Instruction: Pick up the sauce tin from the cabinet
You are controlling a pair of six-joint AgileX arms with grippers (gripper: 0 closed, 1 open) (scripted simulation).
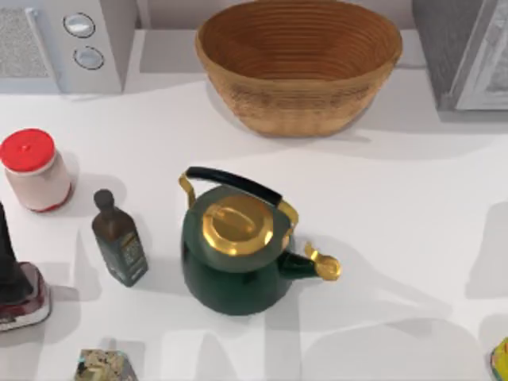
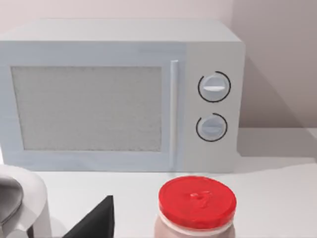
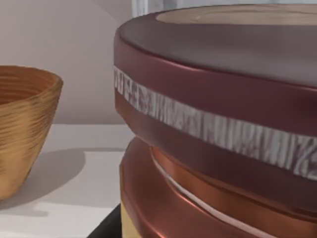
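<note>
From above, the cabinet (image 1: 468,51) sits at two o'clock, a basket (image 1: 298,63) at twelve, a kettle (image 1: 238,254) at centre, a jar (image 1: 33,169) at nine.

The left wrist view faces a microwave (image 2: 119,94) and the jar (image 2: 197,206).

The right wrist view has the tin (image 3: 223,129) very close, with the basket (image 3: 22,124) beside it. Whether either gripper is open or closed, I cannot tell.

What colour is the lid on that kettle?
Shiny gold, on the dark green kettle; the top view shows its lid best.
</note>
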